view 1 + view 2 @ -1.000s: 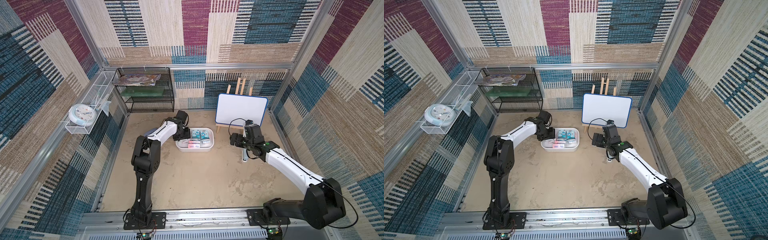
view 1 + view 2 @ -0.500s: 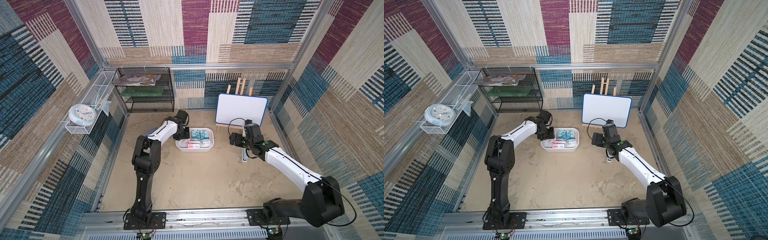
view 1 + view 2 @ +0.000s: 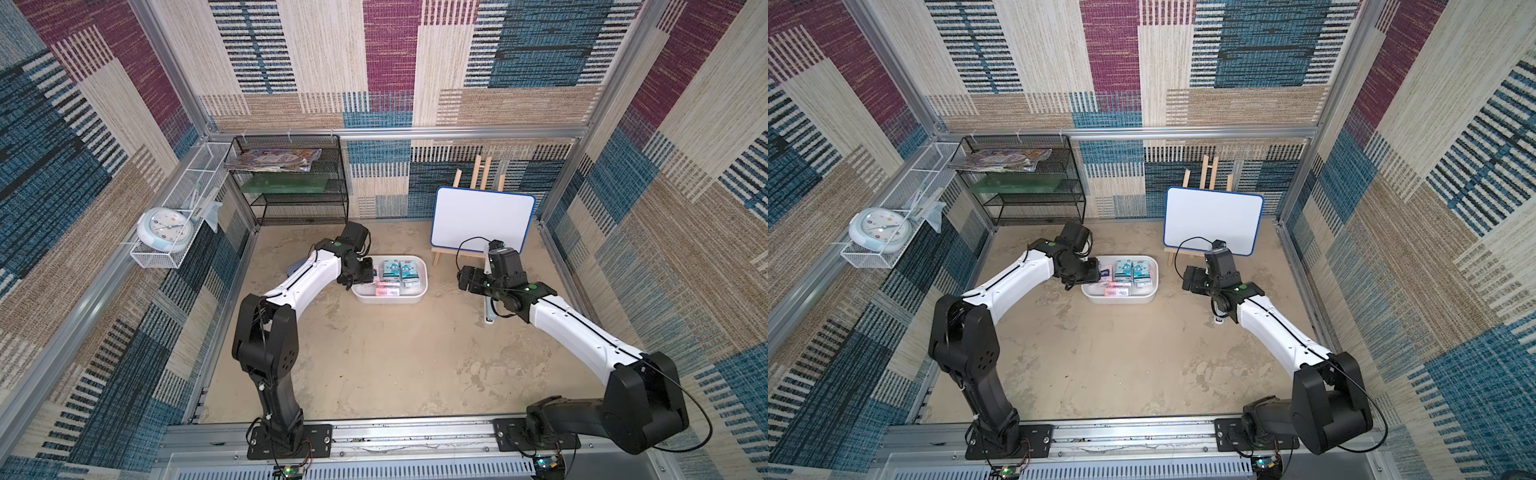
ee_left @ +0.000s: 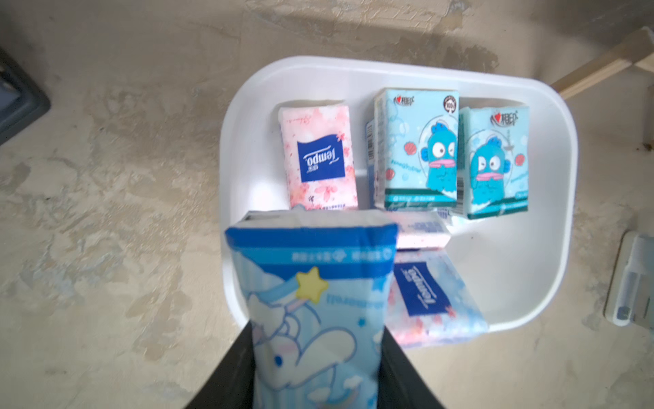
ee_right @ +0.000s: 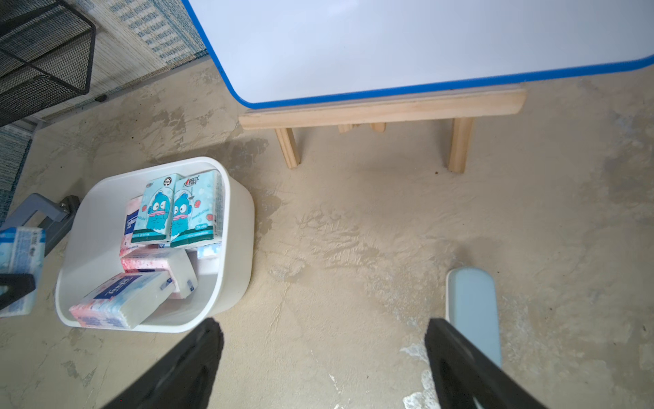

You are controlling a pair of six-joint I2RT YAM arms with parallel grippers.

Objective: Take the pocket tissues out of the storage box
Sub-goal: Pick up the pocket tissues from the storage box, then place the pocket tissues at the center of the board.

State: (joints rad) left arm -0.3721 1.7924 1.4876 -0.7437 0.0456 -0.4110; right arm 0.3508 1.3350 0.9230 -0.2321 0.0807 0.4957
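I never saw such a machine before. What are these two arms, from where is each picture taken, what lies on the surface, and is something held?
These are two robot arms, each ending in a pincer. Both top views look down on the whole scene; each wrist view comes from a camera on one arm. On the surface stand a white storage box with pocket tissues inside, a whiteboard on an easel and a black mesh shelf. The left pincer is shut on a pale-blue packet; the right pincer is open and empty.
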